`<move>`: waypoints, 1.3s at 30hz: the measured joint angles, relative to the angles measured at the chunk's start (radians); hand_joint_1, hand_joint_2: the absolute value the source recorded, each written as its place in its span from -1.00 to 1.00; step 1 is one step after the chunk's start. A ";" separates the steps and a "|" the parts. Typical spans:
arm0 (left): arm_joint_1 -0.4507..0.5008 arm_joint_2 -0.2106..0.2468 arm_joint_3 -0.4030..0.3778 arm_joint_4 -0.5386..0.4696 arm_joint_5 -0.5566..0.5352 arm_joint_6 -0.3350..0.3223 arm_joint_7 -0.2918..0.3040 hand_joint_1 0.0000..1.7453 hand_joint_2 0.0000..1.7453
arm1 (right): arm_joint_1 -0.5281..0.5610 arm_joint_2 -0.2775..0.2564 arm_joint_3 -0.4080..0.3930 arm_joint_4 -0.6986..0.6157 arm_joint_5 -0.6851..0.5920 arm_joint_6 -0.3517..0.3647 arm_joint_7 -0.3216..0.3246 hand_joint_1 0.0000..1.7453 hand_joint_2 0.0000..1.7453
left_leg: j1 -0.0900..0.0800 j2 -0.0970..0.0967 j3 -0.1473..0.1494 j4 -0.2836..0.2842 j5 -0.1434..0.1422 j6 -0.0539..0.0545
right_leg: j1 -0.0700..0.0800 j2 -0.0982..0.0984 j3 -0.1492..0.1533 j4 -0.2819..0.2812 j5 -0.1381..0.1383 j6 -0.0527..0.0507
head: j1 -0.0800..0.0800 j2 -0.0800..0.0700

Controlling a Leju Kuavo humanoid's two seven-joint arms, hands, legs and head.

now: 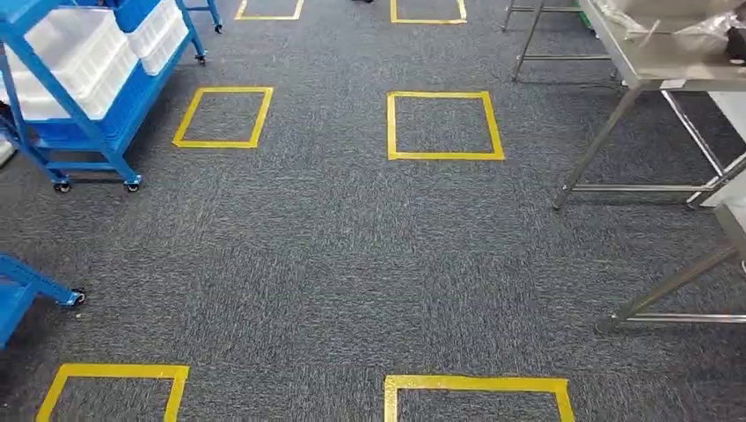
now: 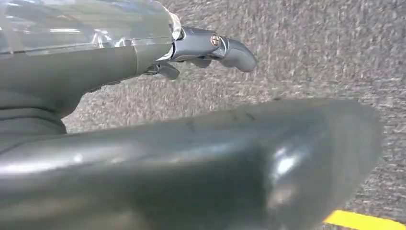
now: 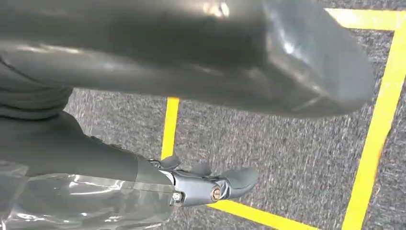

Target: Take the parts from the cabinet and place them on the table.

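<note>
- The blue cabinet (image 1: pixel 88 83) on wheels, stacked with white bins (image 1: pixel 75 53), stands well to the left of the yellow square (image 1: pixel 444 156) taped on the carpet, and a little beyond it. This is the side of the robot's left arm.
- The steel table (image 1: pixel 655 66) stands to the right of that same square and slightly past it, on the right arm's side. Cabinet and table are well apart, with the square roughly between them.
- Clear bags (image 1: pixel 704 31) lie on the table top at its far right. They may be parts already delivered, though what is in them is too small to make out.
- I cannot see into the bins, so the parts left to fetch are hidden. My judgement is that they are in the cabinet.
- The left hand (image 2: pixel 119 72) hangs over bare carpet with its fingers (image 2: pixel 232 52) stretched away from the thumb. Carpet shows through the gap and nothing is in its grasp, so it is released.
- The right hand (image 3: pixel 119 167) also hangs low, over a yellow tape line. Its fingers (image 3: pixel 239 179) are loosely extended and hold nothing.
- Neither hand is near the cabinet or the table.
- With both hands free, the next move probably depends on turning left of the square towards the cabinet. The cabinet's long side runs away from the robot, and the left hand would reach it first.
</note>
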 joint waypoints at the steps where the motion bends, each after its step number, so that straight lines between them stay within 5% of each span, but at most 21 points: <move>1: 0.000 0.000 0.000 0.000 0.000 0.000 0.000 -1.00 -1.00 | 0.000 0.000 0.000 0.000 0.000 0.000 0.000 -1.00 -1.00 | 0.001 -0.003 0.000 -0.001 0.001 -0.002 | 0.001 -0.002 0.000 0.000 0.000 -0.001 | 0.000 0.000; 2: 0.002 0.003 0.000 0.000 -0.002 0.000 -0.001 -1.00 -1.00 | -0.001 0.000 0.000 0.000 -0.003 -0.002 0.000 -1.00 -1.00 | -0.001 -0.004 -0.001 0.005 -0.003 -0.012 | -0.010 -0.021 0.008 -0.016 0.008 -0.016 | 0.000 0.000; 4: 0.001 0.006 0.000 0.000 -0.003 -0.002 -0.002 -1.00 -1.00 | 0.004 0.000 -0.002 0.000 -0.009 -0.004 0.000 -1.00 -1.00 | -0.003 0.070 -0.029 0.069 -0.046 -0.019 | -0.006 -0.038 0.014 -0.019 0.007 -0.027 | -0.001 0.000; 5: -0.006 0.008 -0.003 0.000 -0.006 -0.007 0.004 -1.00 -1.00 | 0.012 -0.001 -0.010 0.000 -0.024 -0.009 0.001 -1.00 -1.00 | 0.006 0.095 -0.152 0.320 -0.150 -0.032 | 0.003 -0.082 0.019 -0.018 0.000 -0.034 | 0.000 0.000; 6: -0.005 0.008 -0.004 0.000 -0.006 -0.009 0.010 -1.00 -1.00 | 0.012 -0.001 -0.011 0.000 -0.029 -0.010 0.000 -1.00 -1.00 | 0.008 0.098 -0.151 0.316 -0.133 -0.033 | 0.004 -0.092 0.022 -0.018 -0.002 -0.034 | -0.001 0.000; 8: -0.005 0.008 -0.006 0.000 -0.007 -0.010 0.015 -1.00 -1.00 | 0.012 -0.001 -0.014 0.000 -0.031 -0.010 0.000 -1.00 -1.00 | 0.008 0.107 -0.085 0.184 -0.054 -0.030 | 0.004 -0.110 0.032 -0.018 -0.009 -0.031 | -0.001 0.000; 9: -0.006 0.008 -0.009 0.000 -0.007 -0.010 0.019 -1.00 -1.00 | 0.013 -0.001 -0.016 0.000 -0.031 -0.010 0.000 -1.00 -1.00 | 0.006 0.127 -0.034 0.086 -0.010 -0.025 | 0.004 -0.119 0.039 -0.018 -0.013 -0.027 | -0.001 0.000; 10: -0.008 0.009 -0.011 0.000 -0.007 -0.011 0.019 -1.00 -1.00 | 0.014 0.000 -0.017 0.000 -0.031 -0.010 0.000 -1.00 -1.00 | 0.002 0.173 0.001 0.015 0.000 -0.017 | 0.006 -0.127 0.043 -0.018 -0.018 -0.023 | 0.000 0.000; 15: -0.007 0.009 -0.018 0.000 -0.006 -0.014 0.022 -1.00 -1.00 | 0.012 0.000 -0.019 0.000 -0.021 -0.009 0.001 -1.00 -1.00 | -0.005 0.132 0.010 -0.008 0.006 0.012 | 0.013 -0.163 0.054 -0.021 -0.028 0.006 | -0.001 0.000; 17: -0.006 0.008 -0.018 0.000 -0.005 -0.013 0.021 -1.00 -1.00 | 0.017 -0.001 -0.019 0.000 -0.016 -0.007 0.002 -1.00 -1.00 | -0.001 0.118 0.013 -0.018 0.013 0.022 | 0.004 -0.090 0.022 0.062 -0.086 0.010 | 0.000 0.000; 19: -0.007 0.008 -0.018 0.000 -0.003 -0.012 0.016 -1.00 -1.00 | 0.019 0.000 -0.019 0.000 -0.014 -0.006 0.004 -1.00 -1.00 | -0.003 0.102 0.010 -0.018 0.012 0.025 | 0.000 -0.067 -0.060 0.225 -0.160 0.014 | 0.000 0.000; 20: -0.005 0.008 -0.018 0.000 -0.002 -0.011 0.009 -1.00 -1.00 | 0.022 0.000 -0.019 0.000 -0.014 -0.005 0.004 -1.00 -1.00 | -0.003 0.090 0.010 -0.017 0.012 0.025 | 0.000 -0.066 -0.091 0.283 -0.172 0.016 | 0.000 0.000; 22: -0.003 0.006 -0.013 0.000 0.000 -0.010 -0.002 -1.00 -1.00 | 0.024 0.000 -0.019 0.000 -0.013 -0.004 0.004 -1.00 -1.00 | -0.002 0.065 0.013 -0.014 0.012 0.024 | -0.001 -0.064 -0.088 0.254 -0.122 0.018 | 0.000 0.000; 24: -0.003 0.003 -0.001 0.000 0.000 -0.011 -0.010 -1.00 -1.00 | 0.025 -0.002 -0.019 0.000 -0.009 -0.001 0.003 -1.00 -1.00 | 0.001 0.042 0.015 -0.007 0.008 0.018 | -0.008 -0.049 -0.023 0.097 -0.025 0.019 | 0.000 0.000; 25: -0.003 0.001 0.010 0.000 0.000 -0.012 -0.018 -1.00 -1.00 | 0.025 -0.002 -0.019 0.000 -0.005 0.002 0.003 -1.00 -1.00 | 0.002 0.031 0.011 -0.002 0.004 0.012 | -0.014 -0.013 0.007 0.019 -0.001 0.019 | 0.000 0.000; 26: -0.004 0.001 0.021 0.000 0.000 -0.013 -0.022 -1.00 -1.00 | 0.026 -0.002 -0.019 0.002 -0.002 0.006 0.003 -1.00 -1.00 | -0.005 0.024 0.004 0.010 0.001 0.004 | -0.010 0.016 0.013 0.003 -0.013 0.017 | 0.000 0.000; 30: 0.002 -0.004 0.089 0.000 0.000 -0.021 0.051 -1.00 -1.00 | 0.014 -0.003 -0.019 0.002 0.020 0.023 0.005 -1.00 -1.00 | 0.002 -0.004 -0.007 0.003 0.009 -0.023 | -0.010 -0.017 0.011 0.000 -0.004 -0.013 | -0.001 0.000; 32: 0.004 -0.006 0.111 0.000 0.000 -0.037 0.050 -1.00 -1.00 | 0.015 -0.003 -0.019 0.002 0.021 0.026 0.006 -1.00 -1.00 | 0.001 0.075 -0.032 0.065 -0.037 -0.028 | -0.007 -0.038 0.014 -0.006 -0.002 -0.029 | 0.000 0.000; 35: -0.003 -0.008 0.142 0.000 0.000 -0.057 0.031 -1.00 -1.00 | 0.019 -0.004 -0.020 0.002 0.017 0.024 0.006 -1.00 -1.00 | 0.005 0.095 -0.141 0.303 -0.146 -0.037 | 0.004 -0.080 0.013 -0.005 -0.005 -0.035 | -0.001 0.000; 37: 0.000 -0.008 0.166 0.000 0.000 -0.066 0.029 -1.00 -1.00 | 0.017 -0.006 -0.021 0.002 0.017 0.024 0.006 -1.00 -1.00 | 0.006 0.099 -0.138 0.304 -0.122 -0.035 | 0.008 -0.100 0.015 -0.005 -0.006 -0.037 | 0.000 0.000; 39: -0.001 -0.008 0.184 0.000 0.000 -0.068 0.031 -1.00 -1.00 | 0.015 -0.006 -0.021 0.002 0.018 0.025 0.006 -1.00 -1.00 | 0.005 0.111 -0.055 0.147 -0.041 -0.026 | 0.011 -0.118 0.021 -0.005 -0.010 -0.036 | -0.001 0.000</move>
